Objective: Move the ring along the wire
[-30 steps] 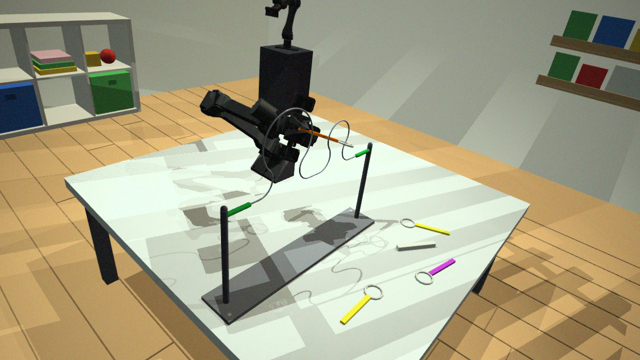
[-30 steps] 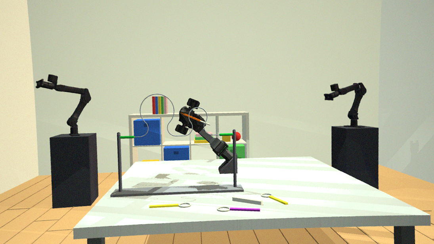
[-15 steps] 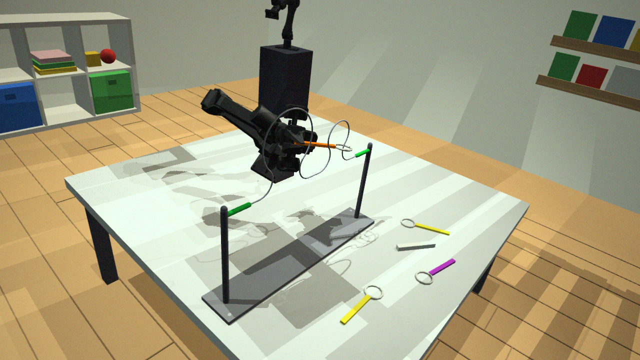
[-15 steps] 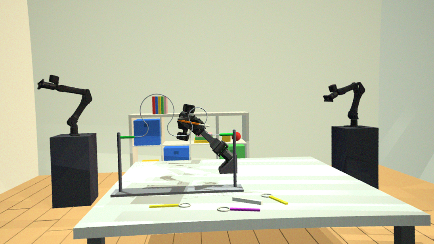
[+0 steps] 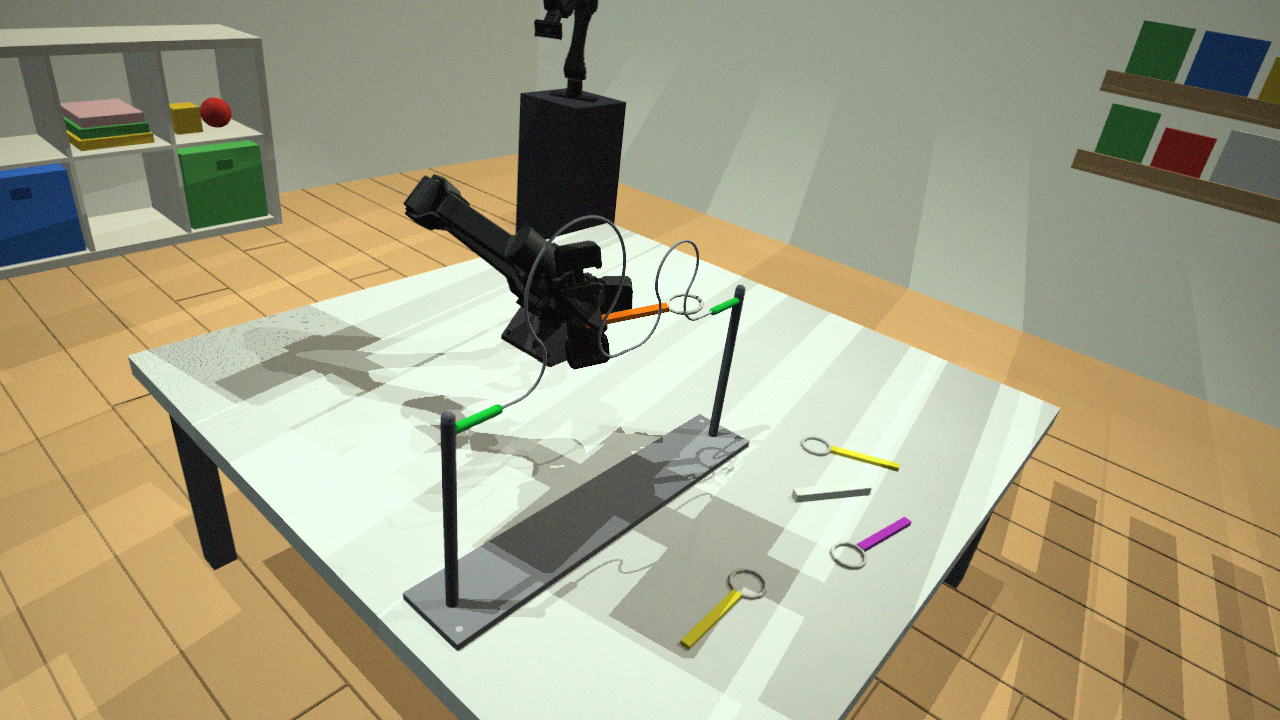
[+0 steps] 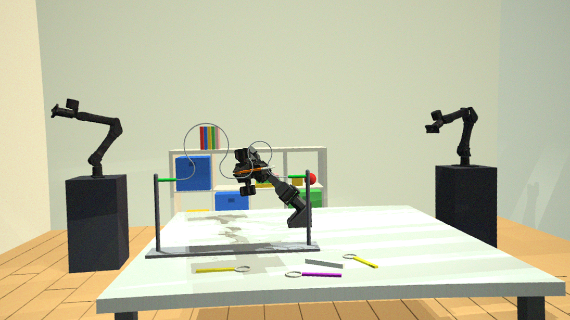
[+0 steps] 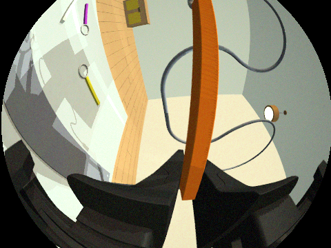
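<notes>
My gripper point(image 5: 601, 320) point(image 6: 237, 172) point(image 7: 186, 154) is shut on the orange handle point(image 5: 637, 313) point(image 6: 249, 170) point(image 7: 205, 86). The metal ring point(image 5: 701, 304) point(image 6: 271, 166) lies nearly flat around the descending grey wire point(image 5: 590, 216) point(image 6: 203, 123) point(image 7: 162, 83), between the smaller loop and the green part point(image 5: 725, 306) point(image 6: 297, 176) at the far post point(image 5: 727, 367) point(image 6: 308, 212). The other green part point(image 5: 478, 418) point(image 6: 166, 179) is at the near post point(image 5: 450, 510) point(image 6: 157, 213). The ring is hidden in the wrist view. Whether ring, handle or gripper touches the wire, I cannot tell.
The wire's larger loop and low dip pass close to my gripper in the top view. The base plate point(image 5: 438, 608) point(image 6: 149, 256) stands on the table. Loose rings with yellow point(image 5: 711, 617) and purple point(image 5: 884, 534) handles and a grey bar point(image 5: 832, 494) lie beyond it.
</notes>
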`<act>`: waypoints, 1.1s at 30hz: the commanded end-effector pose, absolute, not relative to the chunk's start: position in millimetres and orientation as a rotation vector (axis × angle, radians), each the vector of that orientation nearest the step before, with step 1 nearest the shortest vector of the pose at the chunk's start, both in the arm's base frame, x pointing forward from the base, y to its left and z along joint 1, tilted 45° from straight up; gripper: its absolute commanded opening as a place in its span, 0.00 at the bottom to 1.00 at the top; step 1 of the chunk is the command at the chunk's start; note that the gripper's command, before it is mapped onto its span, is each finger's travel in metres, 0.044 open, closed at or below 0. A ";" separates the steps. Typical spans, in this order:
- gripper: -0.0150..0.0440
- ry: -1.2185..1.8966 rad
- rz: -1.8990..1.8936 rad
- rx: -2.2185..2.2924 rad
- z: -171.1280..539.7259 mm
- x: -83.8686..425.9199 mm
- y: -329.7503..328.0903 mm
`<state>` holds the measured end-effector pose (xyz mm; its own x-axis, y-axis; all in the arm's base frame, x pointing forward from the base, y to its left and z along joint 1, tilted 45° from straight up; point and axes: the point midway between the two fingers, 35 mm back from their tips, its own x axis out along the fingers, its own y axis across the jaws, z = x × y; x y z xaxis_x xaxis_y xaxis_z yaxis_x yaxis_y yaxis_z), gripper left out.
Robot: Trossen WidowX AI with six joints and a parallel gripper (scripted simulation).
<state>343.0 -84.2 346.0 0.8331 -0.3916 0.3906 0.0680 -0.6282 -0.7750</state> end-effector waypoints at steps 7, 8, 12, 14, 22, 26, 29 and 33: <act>0.00 0.285 -0.631 -1.926 313.3 343.7 -103.3; 0.00 0.280 -0.617 -1.908 310.7 344.9 -105.2; 0.00 0.264 -0.554 -1.808 295.8 350.2 -113.6; 0.00 0.269 -0.538 -1.750 286.7 350.9 -116.2; 0.00 0.298 -0.506 -1.554 255.3 351.1 -119.1; 0.00 0.311 -0.490 -1.456 239.4 351.4 -118.2; 0.00 0.321 -0.478 -1.383 227.7 351.6 -116.4; 0.00 0.332 -0.462 -1.288 212.6 352.1 -112.8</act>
